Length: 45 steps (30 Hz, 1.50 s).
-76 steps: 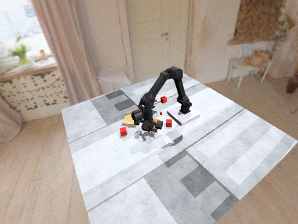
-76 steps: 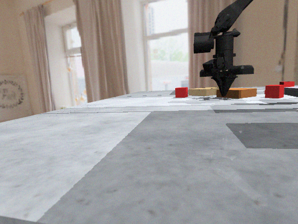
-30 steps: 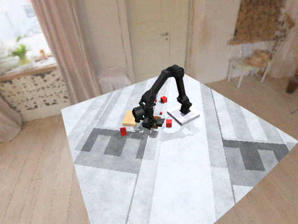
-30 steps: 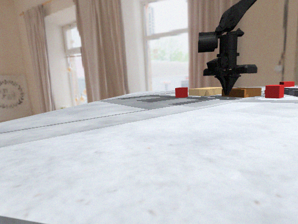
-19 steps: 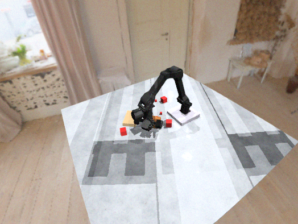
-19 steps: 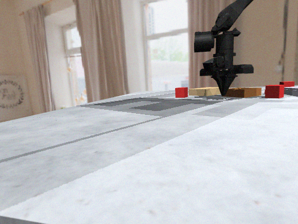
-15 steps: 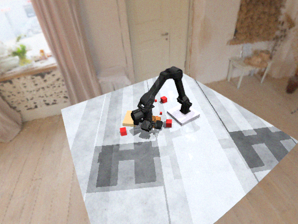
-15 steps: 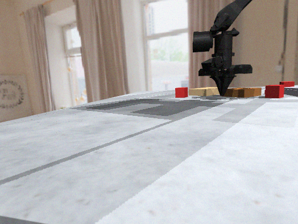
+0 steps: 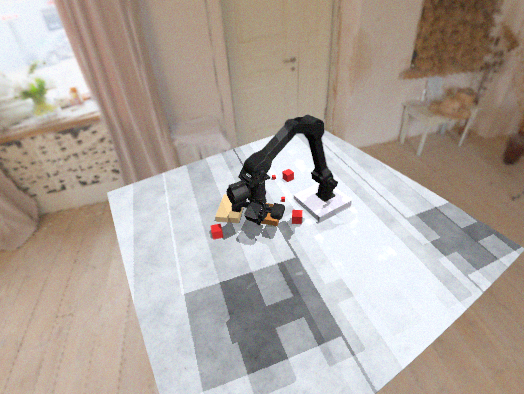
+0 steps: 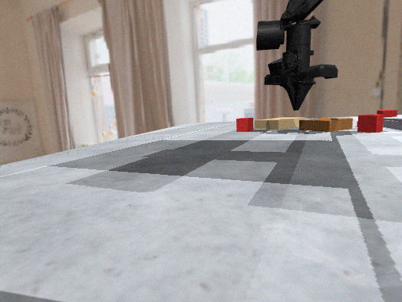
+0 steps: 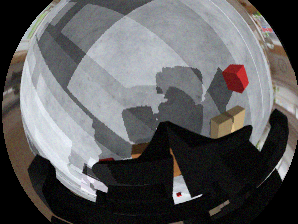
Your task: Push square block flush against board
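Note:
A light tan flat piece [image 9: 223,210] [image 10: 282,123] [image 11: 220,126] and an orange-brown flat piece [image 9: 271,220] [image 10: 315,125] [image 11: 140,149] lie on the table. Which is the square block and which the board is hard to tell. The tan piece is on the left in the top and exterior views, the orange-brown one on the right. The gripper hides the space between them in the top view, so contact and even edges cannot be judged. My gripper [image 10: 296,108] [image 11: 164,125] is shut, empty, pointing down, with its tips raised above the tops of both pieces.
One red cube [image 9: 216,231] [image 10: 244,124] [image 11: 235,78] is left of the tan piece. Another red cube [image 9: 297,217] [image 10: 370,123] is right of the orange-brown piece. A third red cube [image 9: 288,175] and two tiny ones lie farther back. The arm stands on a white base [image 9: 320,212].

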### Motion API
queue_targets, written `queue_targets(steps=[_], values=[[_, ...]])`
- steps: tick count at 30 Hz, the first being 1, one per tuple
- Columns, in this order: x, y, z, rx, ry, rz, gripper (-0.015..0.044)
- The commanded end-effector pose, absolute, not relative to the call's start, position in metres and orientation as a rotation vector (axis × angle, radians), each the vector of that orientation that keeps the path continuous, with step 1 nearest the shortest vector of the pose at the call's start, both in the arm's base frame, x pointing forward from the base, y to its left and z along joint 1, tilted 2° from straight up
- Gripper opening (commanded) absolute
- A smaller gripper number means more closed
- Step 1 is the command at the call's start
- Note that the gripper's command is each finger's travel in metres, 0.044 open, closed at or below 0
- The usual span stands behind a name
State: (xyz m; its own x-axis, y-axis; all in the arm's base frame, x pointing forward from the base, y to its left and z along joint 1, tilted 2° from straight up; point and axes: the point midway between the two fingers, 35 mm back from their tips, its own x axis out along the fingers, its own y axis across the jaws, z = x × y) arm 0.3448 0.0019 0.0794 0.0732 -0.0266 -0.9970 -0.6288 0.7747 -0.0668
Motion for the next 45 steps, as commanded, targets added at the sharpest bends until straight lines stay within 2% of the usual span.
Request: queue_targets(steps=[1, 23, 45], values=[[0.34, 0.001, 0.083, -0.561, 1.463, 0.486, 0.0], [0.265, -0.017, 0.09, 0.031, 1.519, -0.078, 0.0], [0.187, -0.026, 0.076, 0.639, 1.416, -0.658, 0.0]])
